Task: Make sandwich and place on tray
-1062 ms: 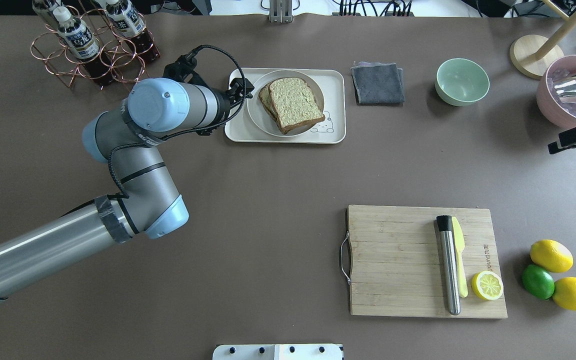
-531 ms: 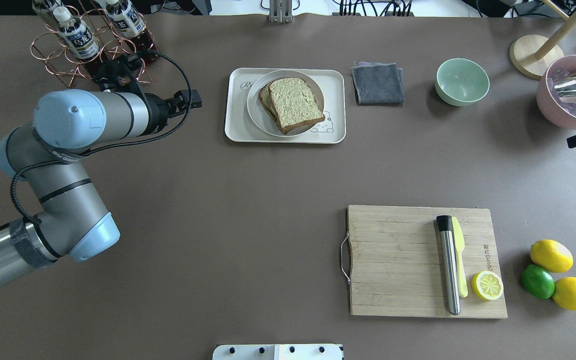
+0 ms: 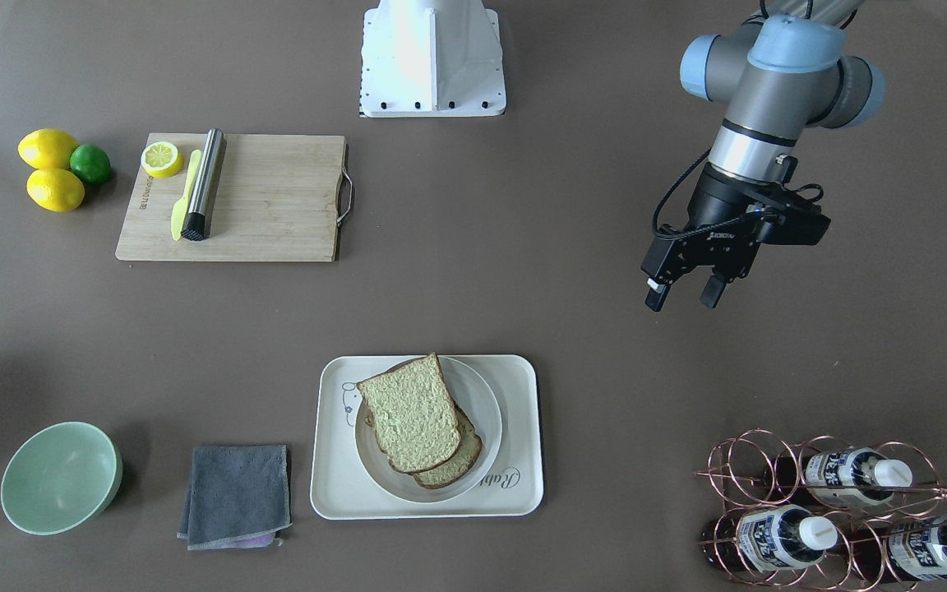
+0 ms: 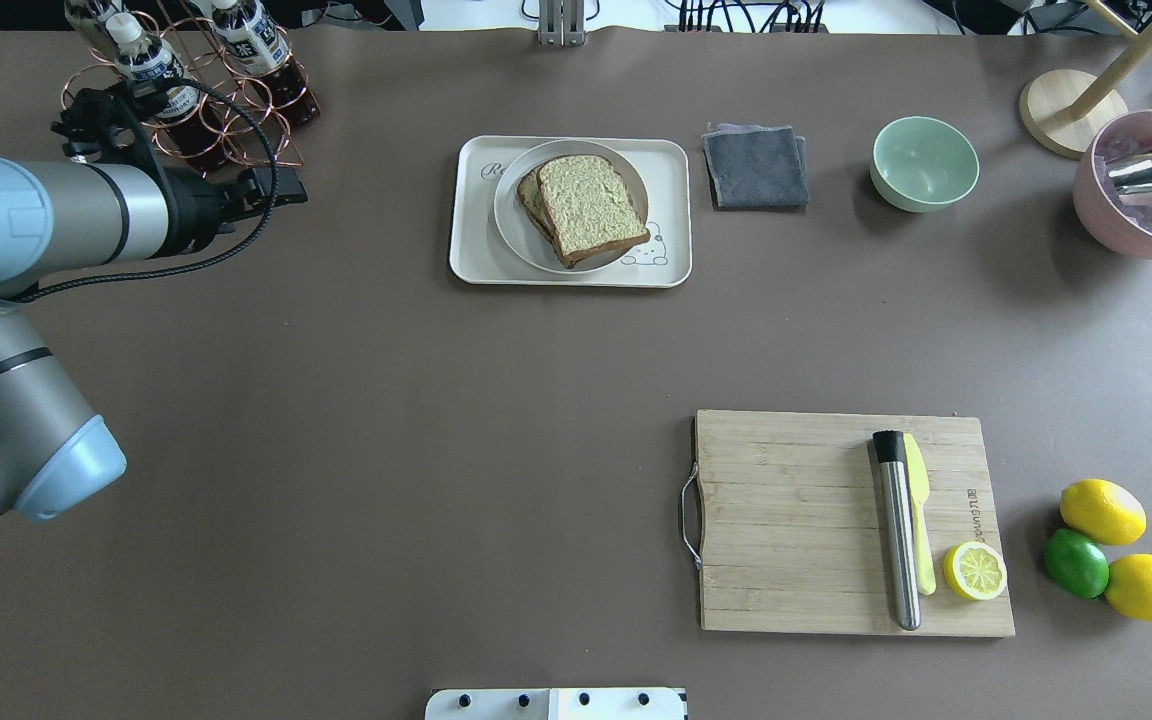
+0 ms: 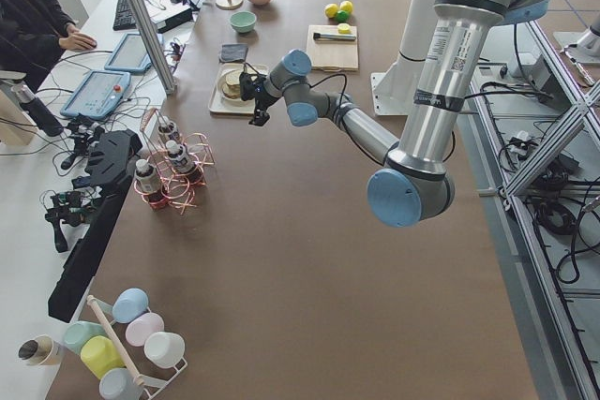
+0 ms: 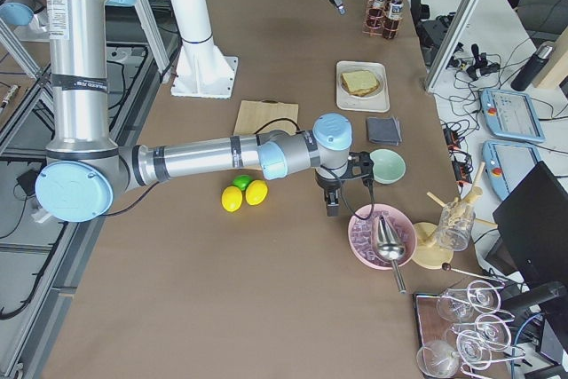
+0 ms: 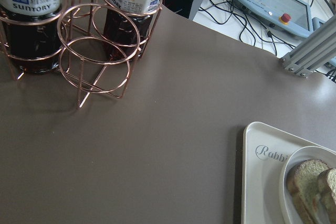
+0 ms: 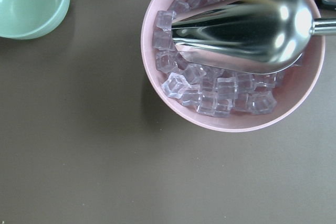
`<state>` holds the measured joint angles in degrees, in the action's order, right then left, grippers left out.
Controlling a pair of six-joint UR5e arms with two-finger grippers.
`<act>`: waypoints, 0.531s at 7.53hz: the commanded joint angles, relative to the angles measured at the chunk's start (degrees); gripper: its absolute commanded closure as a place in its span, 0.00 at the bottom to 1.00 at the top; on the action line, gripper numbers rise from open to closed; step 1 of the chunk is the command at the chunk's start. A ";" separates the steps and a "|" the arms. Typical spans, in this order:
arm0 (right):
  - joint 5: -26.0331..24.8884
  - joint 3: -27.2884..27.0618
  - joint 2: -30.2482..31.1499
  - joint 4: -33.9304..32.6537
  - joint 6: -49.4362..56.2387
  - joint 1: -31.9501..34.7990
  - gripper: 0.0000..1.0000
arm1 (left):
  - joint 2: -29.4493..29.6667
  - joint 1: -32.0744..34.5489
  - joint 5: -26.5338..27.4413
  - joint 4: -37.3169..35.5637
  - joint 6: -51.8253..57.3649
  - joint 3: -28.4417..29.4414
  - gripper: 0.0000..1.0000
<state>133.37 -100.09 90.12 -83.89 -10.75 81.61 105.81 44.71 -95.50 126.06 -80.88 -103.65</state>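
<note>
The sandwich (image 4: pixel 591 205) is two speckled bread slices stacked askew on a round white plate (image 4: pixel 516 238), which sits on the cream tray (image 4: pixel 474 255). No egg shows between the slices. It also shows in the front view (image 3: pixel 412 415), on the tray (image 3: pixel 334 493). My left gripper (image 3: pixel 681 300) is open and empty, well off the tray's left side, near the bottle rack (image 4: pixel 186 95). The left wrist view shows the tray corner (image 7: pixel 257 182) and the bread (image 7: pixel 307 182). My right gripper (image 6: pixel 333 203) shows only in the right side view, between the green and pink bowls; it is open.
A grey cloth (image 4: pixel 756 165) and a green bowl (image 4: pixel 924 162) lie right of the tray. A pink bowl (image 4: pixel 1111 235) of ice holds a metal scoop (image 8: pixel 247 30). The cutting board (image 4: pixel 796 520) carries a muddler, a knife and a lemon half. Lemons and a lime (image 4: pixel 1101 540) lie beside it.
My left arm has drawn back to the left, away from the tray, toward the bottle rack. My right gripper has slid out of the overhead view's right edge.
</note>
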 commanded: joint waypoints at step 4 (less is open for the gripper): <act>-0.57 2.44 0.50 -8.37 17.76 8.47 0.01 | -14.82 26.96 -34.90 -1.68 42.48 6.50 0.02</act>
<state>132.41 -98.43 90.52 -89.39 2.32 87.92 95.18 63.16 -122.81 125.16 -54.32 -101.13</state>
